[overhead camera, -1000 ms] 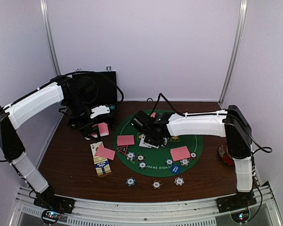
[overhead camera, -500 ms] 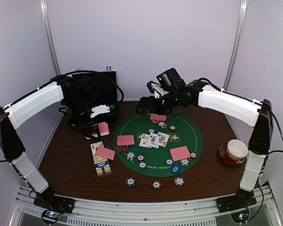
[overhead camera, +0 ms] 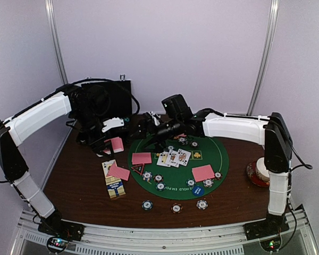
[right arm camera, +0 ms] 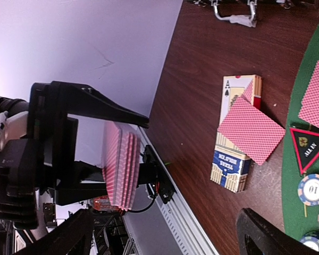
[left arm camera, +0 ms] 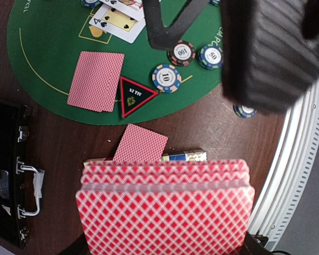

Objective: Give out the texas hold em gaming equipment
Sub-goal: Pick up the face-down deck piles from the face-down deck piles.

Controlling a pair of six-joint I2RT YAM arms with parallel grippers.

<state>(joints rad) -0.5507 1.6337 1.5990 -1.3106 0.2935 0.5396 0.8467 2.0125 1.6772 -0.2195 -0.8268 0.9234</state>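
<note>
Left arm arches up from its base and over. The left gripper (overhead camera: 107, 139) hangs above bare wood just left of the green felt mat (overhead camera: 223, 154), clamped on a deck of pink-backed cards (overhead camera: 116, 144). Right arm reaches across the mat's far side; the right gripper (overhead camera: 149, 132) is high over its far-left edge, jaws wide apart, nothing between them. Left wrist view only: diamond lattice on the card backs, deck edges slightly staggered, numbered face on a striped round chip (left arm camera: 166, 78), black red-edged triangle marker (left arm camera: 135, 95) just beside a face-down card (left arm camera: 97, 81). Right wrist view only: deck edge-on between black fingers, card box (right arm camera: 236, 154) flat on wood with a single card (right arm camera: 251, 129) slanted across it. Top view only: three striped chips (overhead camera: 176, 207) on wood near the front edge, blue disc button (overhead camera: 197, 190) on felt, cup (overhead camera: 259, 171) on a saucer far right.
</note>
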